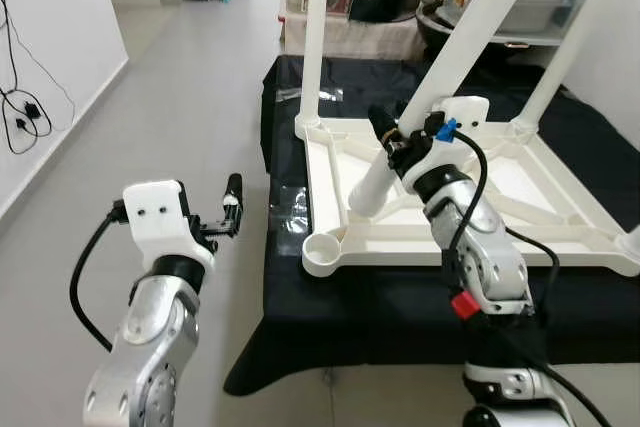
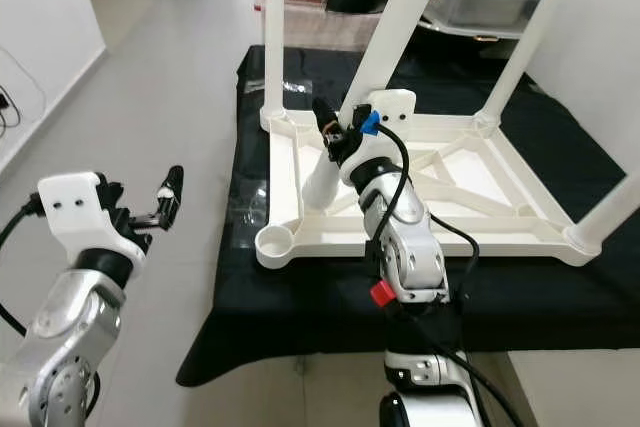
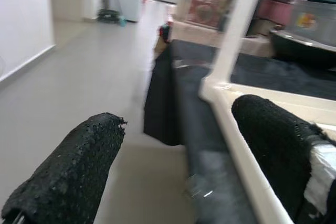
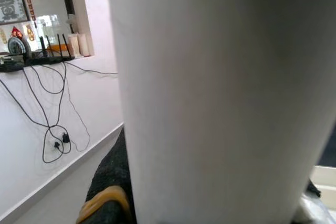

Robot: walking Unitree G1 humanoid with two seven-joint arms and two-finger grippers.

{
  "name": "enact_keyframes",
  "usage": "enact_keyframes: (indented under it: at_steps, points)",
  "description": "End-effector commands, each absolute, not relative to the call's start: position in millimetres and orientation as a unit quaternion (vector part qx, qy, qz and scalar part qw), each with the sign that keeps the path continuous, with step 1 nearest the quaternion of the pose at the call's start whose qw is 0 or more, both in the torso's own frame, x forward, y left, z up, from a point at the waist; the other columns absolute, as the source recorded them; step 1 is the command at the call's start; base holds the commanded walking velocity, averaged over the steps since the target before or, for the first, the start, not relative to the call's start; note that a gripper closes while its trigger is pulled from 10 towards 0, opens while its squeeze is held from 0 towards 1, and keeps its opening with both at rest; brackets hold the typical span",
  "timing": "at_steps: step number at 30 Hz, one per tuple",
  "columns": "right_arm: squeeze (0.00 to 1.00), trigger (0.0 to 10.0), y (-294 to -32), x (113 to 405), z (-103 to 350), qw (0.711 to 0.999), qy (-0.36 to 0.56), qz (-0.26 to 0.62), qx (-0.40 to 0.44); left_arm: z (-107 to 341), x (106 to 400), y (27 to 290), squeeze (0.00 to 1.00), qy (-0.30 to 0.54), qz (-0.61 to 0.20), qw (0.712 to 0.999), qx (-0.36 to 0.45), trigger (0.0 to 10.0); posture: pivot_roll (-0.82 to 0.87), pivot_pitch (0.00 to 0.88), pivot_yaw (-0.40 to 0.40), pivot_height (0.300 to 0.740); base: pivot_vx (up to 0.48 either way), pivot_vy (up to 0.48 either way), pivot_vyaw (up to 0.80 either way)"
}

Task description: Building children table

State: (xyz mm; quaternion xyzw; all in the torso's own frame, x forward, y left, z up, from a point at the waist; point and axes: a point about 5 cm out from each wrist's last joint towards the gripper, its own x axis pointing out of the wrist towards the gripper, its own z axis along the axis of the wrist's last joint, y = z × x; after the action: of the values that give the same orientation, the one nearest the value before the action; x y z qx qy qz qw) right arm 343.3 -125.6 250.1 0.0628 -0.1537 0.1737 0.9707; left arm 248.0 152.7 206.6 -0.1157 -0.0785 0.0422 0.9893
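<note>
Black cloth (image 1: 330,297) covers the low surface where the white upturned tabletop (image 1: 560,237) lies, legs already standing at its far corners. Right gripper (image 1: 392,139) is clamped around a loose table leg (image 1: 440,67), which leans with its foot inside the frame, beyond the empty round corner socket (image 1: 322,247). Left gripper (image 1: 228,209) hovers off the cloth's edge over the floor, its fingers (image 3: 68,177) spread wide, holding nothing.
</note>
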Motion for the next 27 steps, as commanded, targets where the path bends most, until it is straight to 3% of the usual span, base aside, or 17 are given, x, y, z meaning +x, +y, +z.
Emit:
enact_keyframes:
  at_steps: [1,10,19,24,27]
  points:
    - [0.00,10.0,-136.5,343.7,256.6,0.969,-0.171,0.162,0.068,206.0,248.7,149.8,0.00,-0.074,0.043,0.989,-0.119,10.0,0.09,0.042,-0.073,0.740,0.000,0.000,0.00]
    - [0.00,10.0,-139.7,346.1,264.5,0.963,-0.182,0.181,0.079,203.4,248.2,150.1,0.00,-0.066,0.044,0.990,-0.115,10.0,0.09,0.047,-0.073,0.740,0.000,0.000,0.00]
    - [0.00,10.0,-144.4,354.9,271.7,0.940,-0.159,0.279,0.114,201.5,245.7,148.1,0.00,-0.059,0.039,0.991,-0.111,10.0,0.10,0.060,-0.077,0.740,0.000,0.000,0.00]
    - [0.00,10.0,-146.4,374.1,277.4,0.937,-0.153,0.297,0.101,195.1,237.3,142.9,0.00,-0.046,0.007,0.996,-0.070,10.0,0.11,0.084,-0.079,0.740,0.000,0.000,0.00]
    - [0.00,10.0,-143.5,383.7,277.3,0.941,-0.149,0.289,0.099,191.8,231.5,135.7,0.00,-0.039,-0.017,0.997,-0.064,10.0,0.12,0.101,-0.083,0.740,0.000,0.000,0.71]
